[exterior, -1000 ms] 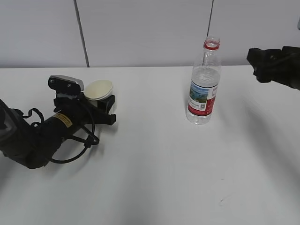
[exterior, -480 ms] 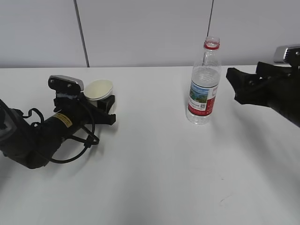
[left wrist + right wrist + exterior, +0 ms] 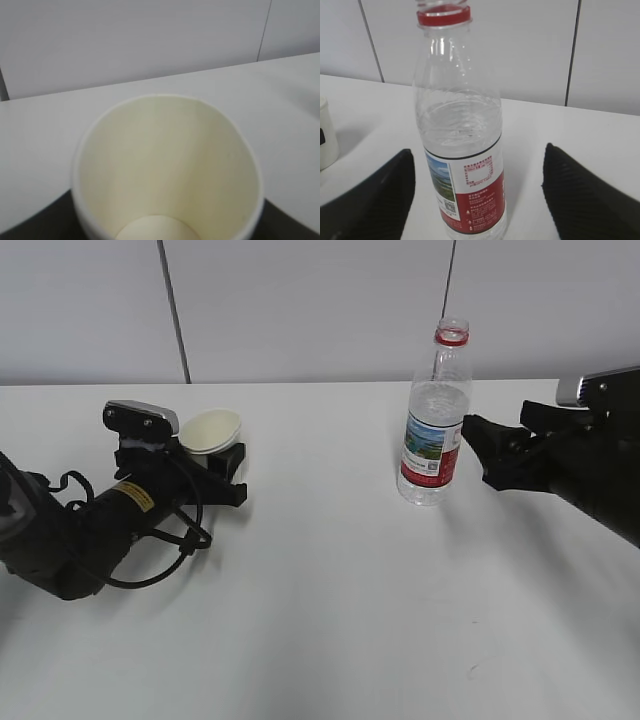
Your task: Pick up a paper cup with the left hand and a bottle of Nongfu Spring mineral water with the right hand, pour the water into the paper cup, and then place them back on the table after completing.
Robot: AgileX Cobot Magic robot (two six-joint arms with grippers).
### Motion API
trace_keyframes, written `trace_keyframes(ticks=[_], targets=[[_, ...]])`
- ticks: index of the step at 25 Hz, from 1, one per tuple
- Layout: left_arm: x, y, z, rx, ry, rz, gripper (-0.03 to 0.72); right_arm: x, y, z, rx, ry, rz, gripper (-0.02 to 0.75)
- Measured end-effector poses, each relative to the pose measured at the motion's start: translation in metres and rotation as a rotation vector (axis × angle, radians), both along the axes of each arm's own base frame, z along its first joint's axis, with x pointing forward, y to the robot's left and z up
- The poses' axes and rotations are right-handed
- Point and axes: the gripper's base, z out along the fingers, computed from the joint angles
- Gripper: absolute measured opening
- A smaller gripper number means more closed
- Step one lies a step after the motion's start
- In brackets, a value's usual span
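Since the earlier frames the right gripper (image 3: pixel 478 452) has slid in from the right edge toward the water bottle (image 3: pixel 436 420) at centre right of the white table (image 3: pixel 330 620). Its jaws are spread wide, still short of the bottle. At left, the left gripper (image 3: pixel 222 468) clasps the paper cup (image 3: pixel 211 432). The bottle's red-and-white label (image 3: pixel 470 192) carries a landscape picture; its print is unreadable.

- Paper cup (image 3: pixel 211 432): cream, rolled rim, empty, tilted, standing left on the white table (image 3: pixel 330 620).
- Bottle (image 3: pixel 436 420): clear, uncapped, red neck ring, red-banded label, upright, partly filled with water (image 3: pixel 457 127).
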Motion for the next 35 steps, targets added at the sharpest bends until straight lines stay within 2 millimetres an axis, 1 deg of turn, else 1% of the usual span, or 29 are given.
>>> trace_keyframes(ticks=[10, 14, 18, 20, 28, 35], targets=[[0.0, 0.0, 0.0, 0.0, -0.001, 0.0, 0.41, 0.0, 0.0, 0.001, 0.004, -0.01, 0.001, 0.587], [0.0, 0.0, 0.0, 0.0, -0.001, 0.0, 0.41, 0.0, 0.0, 0.0, 0.003, -0.008, 0.001, 0.606], [0.0, 0.0, 0.0, 0.0, -0.001, 0.0, 0.41, 0.0, 0.0, -0.005, -0.004, 0.031, -0.003, 0.627], [0.0, 0.0, 0.0, 0.0, -0.001, 0.0, 0.41, 0.001, 0.0, -0.01, 0.0, 0.052, -0.003, 0.629], [0.0, 0.0, 0.0, 0.0, -0.001, 0.0, 0.41, 0.021, 0.005, -0.039, 0.049, 0.108, 0.023, 0.629], [0.0, 0.0, 0.0, 0.0, -0.001, 0.0, 0.41, 0.041, 0.009, -0.05, 0.071, 0.1, 0.04, 0.63]])
